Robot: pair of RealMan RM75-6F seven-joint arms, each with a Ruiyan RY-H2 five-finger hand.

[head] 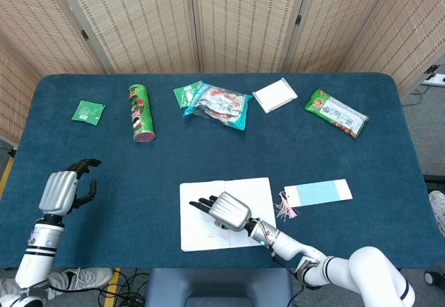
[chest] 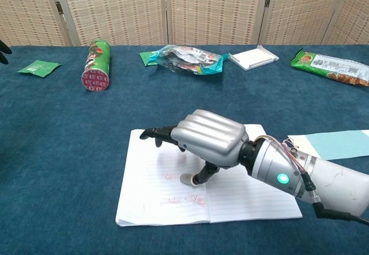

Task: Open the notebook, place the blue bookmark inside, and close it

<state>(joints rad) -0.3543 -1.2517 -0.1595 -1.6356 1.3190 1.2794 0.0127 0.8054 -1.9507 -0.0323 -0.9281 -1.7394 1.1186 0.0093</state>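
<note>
The notebook [chest: 219, 191] was seen lying open and flat on the blue table [head: 389, 182], lined page up, with a few small red marks on it. The right hand [chest: 203, 142] was spread palm-down over that page, fingers apart and nothing gripped; the thumb tip was pretty much touching the paper, and the dark fingertips [chest: 151, 133] were stretched toward the notebook's left edge. The blue bookmark [head: 318, 193] was found just to the right of that hand, off the notebook's right edge and flat on the cloth, its pink tassel [head: 284, 206] lying between card and page. Well off to the left, the left hand [head: 64, 190] was held above the table near its edge, fingers loosely curled, nothing in it. Farther back from the right hand, a green chip can [head: 140, 112], a green packet [head: 88, 111], a pile of snack bags [head: 217, 104], a white box [head: 274, 95] and a green snack bag [head: 336, 112] were laid out in a row.
</note>
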